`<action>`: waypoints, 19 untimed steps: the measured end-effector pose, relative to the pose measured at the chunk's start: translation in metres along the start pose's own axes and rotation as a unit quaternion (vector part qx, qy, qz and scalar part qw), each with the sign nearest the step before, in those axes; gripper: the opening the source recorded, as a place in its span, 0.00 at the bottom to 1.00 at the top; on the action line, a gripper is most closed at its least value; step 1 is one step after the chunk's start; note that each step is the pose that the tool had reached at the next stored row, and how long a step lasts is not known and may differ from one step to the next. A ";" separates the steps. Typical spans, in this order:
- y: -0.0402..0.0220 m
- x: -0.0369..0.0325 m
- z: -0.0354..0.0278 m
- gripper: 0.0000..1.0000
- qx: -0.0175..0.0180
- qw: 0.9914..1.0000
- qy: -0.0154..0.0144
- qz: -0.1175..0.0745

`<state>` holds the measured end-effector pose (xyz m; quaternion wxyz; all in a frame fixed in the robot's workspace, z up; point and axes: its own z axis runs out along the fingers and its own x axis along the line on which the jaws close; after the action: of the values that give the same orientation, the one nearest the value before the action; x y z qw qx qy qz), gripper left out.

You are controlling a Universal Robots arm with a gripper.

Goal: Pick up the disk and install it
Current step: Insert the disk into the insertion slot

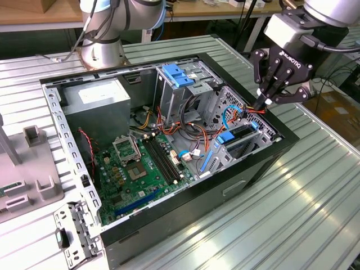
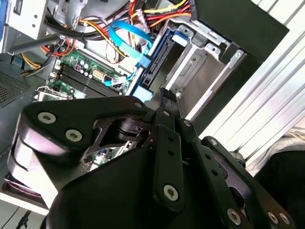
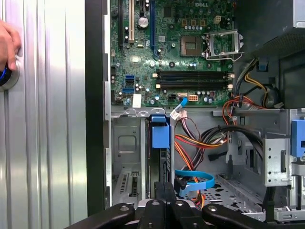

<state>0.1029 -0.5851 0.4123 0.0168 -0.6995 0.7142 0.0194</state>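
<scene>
Chassis (image 1: 185,211) of a desktop computer, lying open side up on the ribbed metal table (image 1: 315,214) so that every bay can be reached from above. At the exterior view's left stands a grey fixture (image 1: 34,188), well apart from the work. The arm's base (image 1: 104,39) is mounted beyond the far side of the case. Inside the case, reading rightward: a grey power-supply box (image 1: 95,101) in the far corner, the motherboard (image 1: 140,169) flat on the case floor, and a bare light-blue clip (image 1: 177,75) atop the far drive cage. The disk (image 1: 242,142) stands on edge in the drive bay at the case's right end. In the first wrist view the disk (image 3: 160,137) sits between the bay's metal walls, so it is judged seated or nearly so, with its blue rails guiding and holding it. Red, orange and blue cables (image 1: 239,112) run just beside it on the far side. The end effector (image 1: 264,103) hangs over the case's right rim, clenched on nothing. In the second wrist view the end effector (image 2: 164,95) lies close to the disk (image 2: 151,67); whether they touch cannot be told. The wrist enters from the exterior view's upper right, upright, so the fingers point down into the bay. A person's hand (image 3: 7,43) is over the table outside the case.
</scene>
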 end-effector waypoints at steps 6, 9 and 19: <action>-0.0099 -0.0002 0.0004 0.11 0.000 1.000 0.000 0.000; -0.0167 -0.0003 0.0006 0.11 0.000 1.000 0.000 0.000; -0.0202 -0.0004 0.0008 0.11 0.000 1.000 0.000 0.000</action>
<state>0.1231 -0.5851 0.4115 0.0167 -0.6995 0.7142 0.0195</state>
